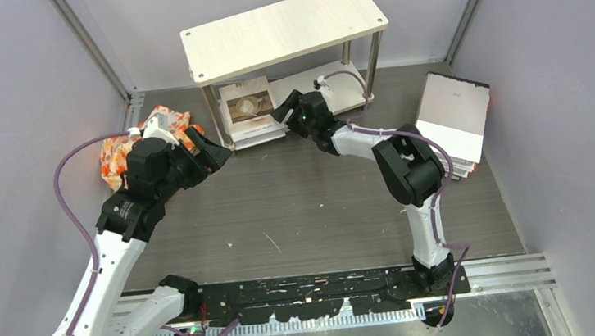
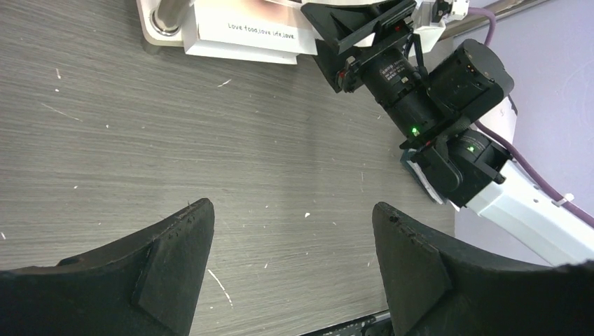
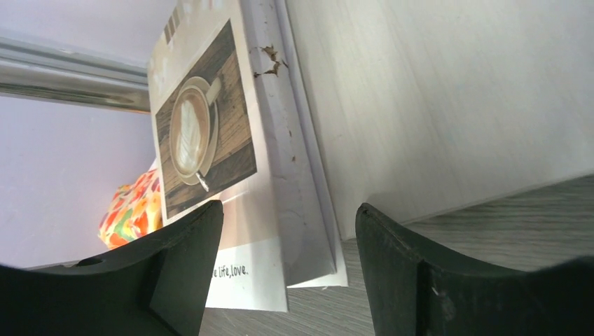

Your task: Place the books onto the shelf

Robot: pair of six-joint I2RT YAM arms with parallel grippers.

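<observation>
The shelf (image 1: pixel 285 29) stands at the back centre. A book with a coffee-cup cover (image 1: pixel 249 107) lies on a grey-white book (image 3: pixel 301 210) at the left end of its lower board (image 3: pixel 434 105), their near edges sticking out in front. My right gripper (image 1: pixel 282 112) is open and empty just to the right of those two books; in the right wrist view (image 3: pixel 288 206) the coffee-cup book (image 3: pixel 203 126) shows beyond the fingers. More books (image 1: pixel 454 120), grey-white on top, are stacked at the right wall. My left gripper (image 1: pixel 219 152) hangs open and empty over bare table (image 2: pixel 291 206).
An orange-and-white floral cloth (image 1: pixel 124 152) lies by the left wall behind my left arm. The shelf's metal leg (image 2: pixel 164 21) stands beside the coffee-cup book (image 2: pixel 245 35). My right arm's wrist (image 2: pixel 420 105) is close to the left gripper's right side.
</observation>
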